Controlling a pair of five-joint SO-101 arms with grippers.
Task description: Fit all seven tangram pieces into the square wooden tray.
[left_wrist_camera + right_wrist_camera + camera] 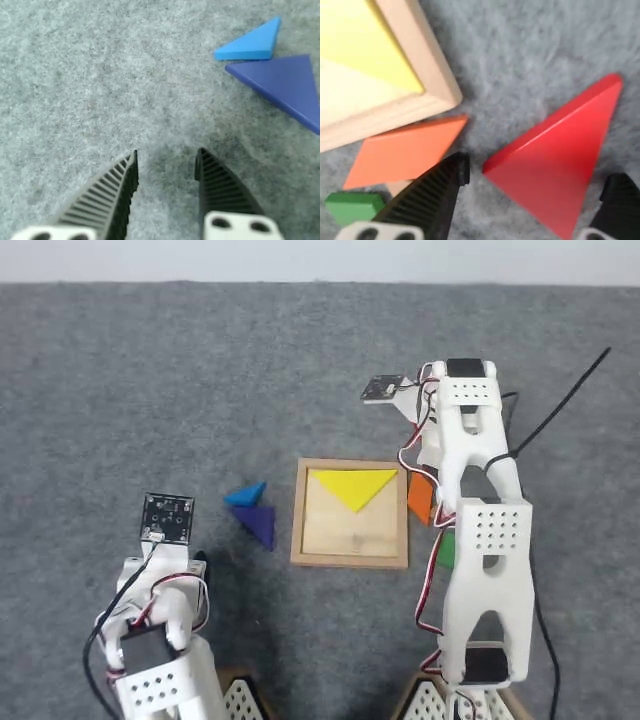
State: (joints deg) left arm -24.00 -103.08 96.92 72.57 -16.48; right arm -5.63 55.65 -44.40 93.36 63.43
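**Open right end effector (540,175) straddling red triangle (560,165)**

The right arm (485,540) is standing extended beside the tray (350,558), jaws spread either side of the triangle, orange piece (405,152) beside one jaw. The left arm (160,640) is sitting folded, left end effector (167,155) gaping above the desk (75,75), blue triangles (287,85) ahead.

I see the left white plastic arm (160,680) folded back near its base, left black ribbed gripper (165,160) parted, pointing down. Right white plastic arm (486,540) stretched forward, right black ribbed gripper (540,175) spread wide.
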